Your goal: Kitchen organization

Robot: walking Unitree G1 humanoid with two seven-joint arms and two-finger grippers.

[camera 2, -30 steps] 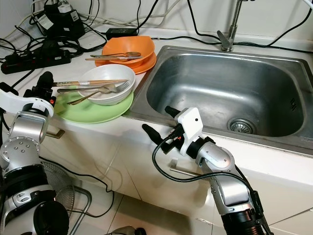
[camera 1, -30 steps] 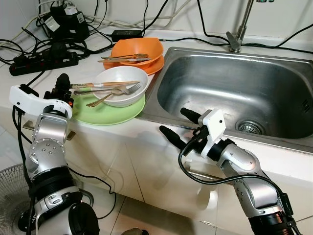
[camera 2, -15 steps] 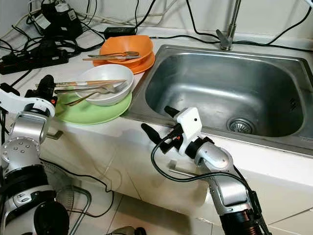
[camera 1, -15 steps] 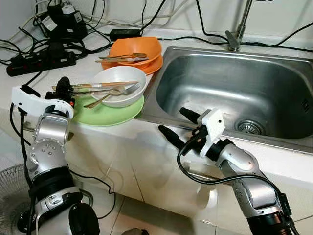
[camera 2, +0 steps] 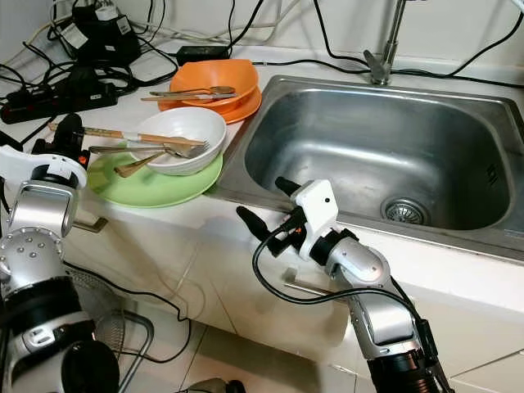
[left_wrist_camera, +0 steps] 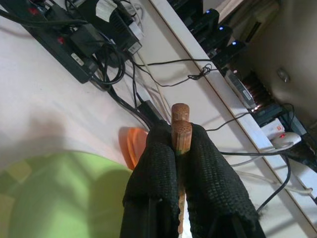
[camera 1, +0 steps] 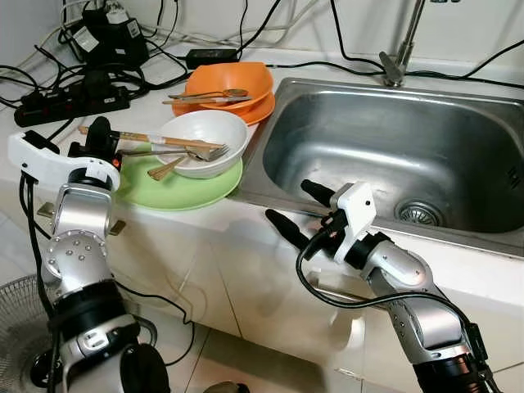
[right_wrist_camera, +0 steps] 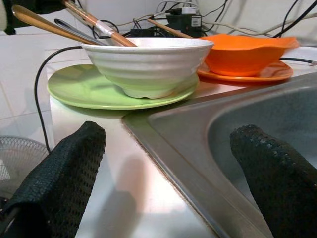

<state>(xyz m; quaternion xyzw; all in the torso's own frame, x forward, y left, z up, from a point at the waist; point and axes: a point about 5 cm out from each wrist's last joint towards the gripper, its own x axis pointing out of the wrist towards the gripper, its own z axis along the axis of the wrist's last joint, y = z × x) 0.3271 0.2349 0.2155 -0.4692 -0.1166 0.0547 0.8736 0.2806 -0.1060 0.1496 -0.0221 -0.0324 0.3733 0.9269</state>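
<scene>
Chopsticks (camera 1: 147, 137): since half a second earlier lifted at their outer end by the left gripper (camera 1: 100, 136), fingers (left_wrist_camera: 153, 163) clamped on them, tips still in the white bowl (camera 1: 209, 142) beside the sink (camera 1: 270, 135), removal judged begun; right gripper (camera 1: 296, 210) wide open, idle at the sink's front edge.

Two silver metal arms, segmented with rounded joint housings showing small screw holes, darker black sections lower down toward the body. Each wrist carries a white plastic housing, and a black cable loops from the right wrist housing back along the forearm; a small red light or mark sits by the left wrist. Left gripper (left_wrist_camera: 181, 168) and right gripper (camera 1: 299, 211) both have two long black fingers (right_wrist_camera: 59, 178) with a textured, knit-like dotted surface.
</scene>
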